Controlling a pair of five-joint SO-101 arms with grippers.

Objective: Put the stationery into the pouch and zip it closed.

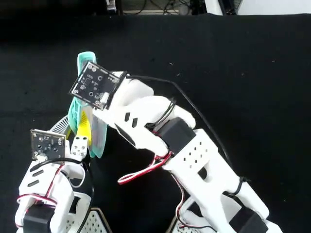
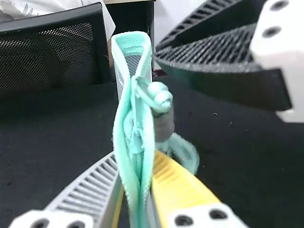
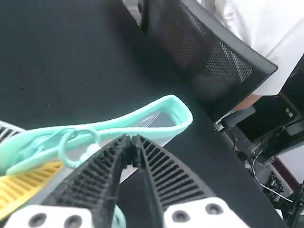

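The mint-green pouch (image 1: 98, 140) is held on edge well above the black table, its zipper edge (image 2: 133, 142) facing up. My left gripper (image 2: 137, 161) is shut on the pouch's near end, with the grey finger (image 2: 88, 190) on one side and the yellow finger (image 2: 178, 185) on the other. A mint pull cord with beads (image 2: 159, 95) hangs loose at the zipper. My right gripper (image 3: 130, 140) has black ribbed fingers, shut, their tips at the pouch's rim (image 3: 142, 114) beside the pull loop (image 3: 78, 141). I cannot tell whether they pinch anything. In the high view its wrist board (image 1: 95, 85) covers it.
The black tablecloth (image 1: 233, 73) stretches bare to the right and far side. A black mesh chair back (image 3: 209, 61) stands beyond the table's edge. The right arm's white body (image 1: 194, 160) crosses the near middle, with red and black cables along it.
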